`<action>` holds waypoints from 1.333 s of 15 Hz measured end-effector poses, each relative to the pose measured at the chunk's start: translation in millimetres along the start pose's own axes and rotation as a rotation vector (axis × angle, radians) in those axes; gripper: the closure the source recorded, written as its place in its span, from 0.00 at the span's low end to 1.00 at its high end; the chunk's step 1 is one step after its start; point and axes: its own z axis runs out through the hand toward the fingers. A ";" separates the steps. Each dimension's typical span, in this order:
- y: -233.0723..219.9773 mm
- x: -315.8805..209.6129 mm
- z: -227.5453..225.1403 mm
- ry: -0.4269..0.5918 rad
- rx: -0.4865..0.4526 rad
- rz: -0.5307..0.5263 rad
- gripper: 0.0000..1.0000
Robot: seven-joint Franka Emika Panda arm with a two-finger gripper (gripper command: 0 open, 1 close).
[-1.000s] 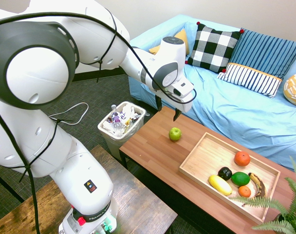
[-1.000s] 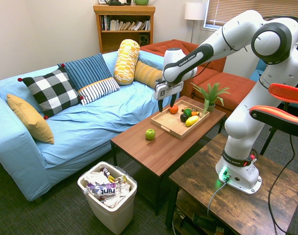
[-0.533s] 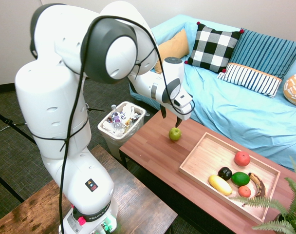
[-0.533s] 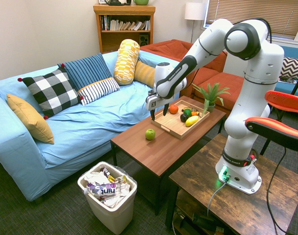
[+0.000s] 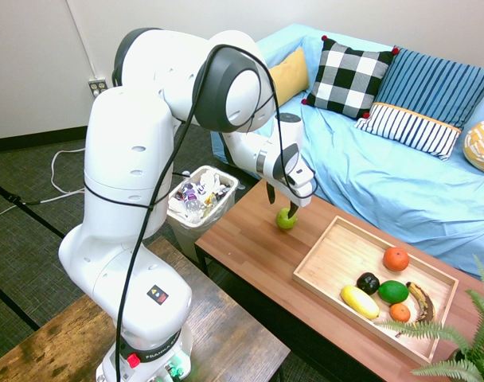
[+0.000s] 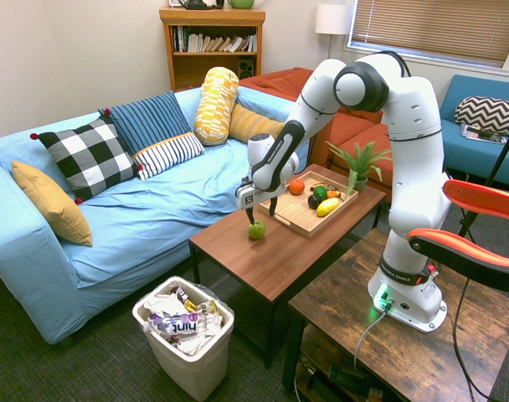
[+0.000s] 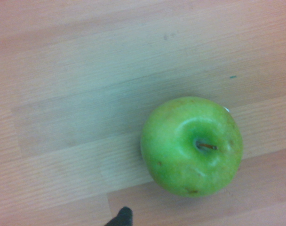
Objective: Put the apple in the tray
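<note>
my claw [image 5: 279, 208] hangs spread right over the apple [image 5: 286, 219], which sits on the bare tabletop [image 5: 250, 247] left of the tray [image 5: 335, 274], gripping nothing yet; the apple is round and glossy, so i judge an off-centre squeeze could send it rolling toward the table edge; in the tray lie an orange [image 5: 396, 259], a dark fruit [image 5: 368, 282], a yellow one [image 5: 360, 302], leaving its near half free; nothing blocks the way across

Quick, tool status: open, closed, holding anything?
Tool: open and empty, fingers spread just above the apple, which sits on the table outside the tray.
</note>
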 end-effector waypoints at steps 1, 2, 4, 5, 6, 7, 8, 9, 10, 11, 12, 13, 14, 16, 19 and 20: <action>-2.4 2.1 9.2 -0.003 -0.008 0.006 0.00; -4.4 4.3 17.4 -0.007 -0.015 0.014 0.00; -9.0 7.7 32.1 -0.016 -0.024 0.026 0.00; -11.4 9.1 39.1 -0.021 -0.028 0.029 0.00; -13.9 10.7 45.7 -0.026 -0.030 0.030 0.00; -16.1 12.1 51.3 -0.030 -0.032 0.030 0.00; -17.7 12.9 55.5 -0.033 -0.034 0.030 0.00; -19.4 13.3 58.7 -0.036 -0.034 0.030 0.00; -21.0 13.0 61.4 -0.038 -0.035 0.030 1.00; -23.0 12.5 64.0 -0.042 -0.035 0.029 1.00; -24.3 11.7 66.5 -0.046 -0.036 0.028 1.00; -24.5 10.8 69.1 -0.049 -0.039 0.027 1.00; -24.5 10.0 70.5 -0.051 -0.040 0.026 1.00; -24.5 10.0 70.7 -0.054 -0.039 0.028 1.00; -23.9 13.9 70.3 -0.050 -0.038 0.032 1.00; -24.8 14.2 69.8 -0.048 -0.036 0.031 1.00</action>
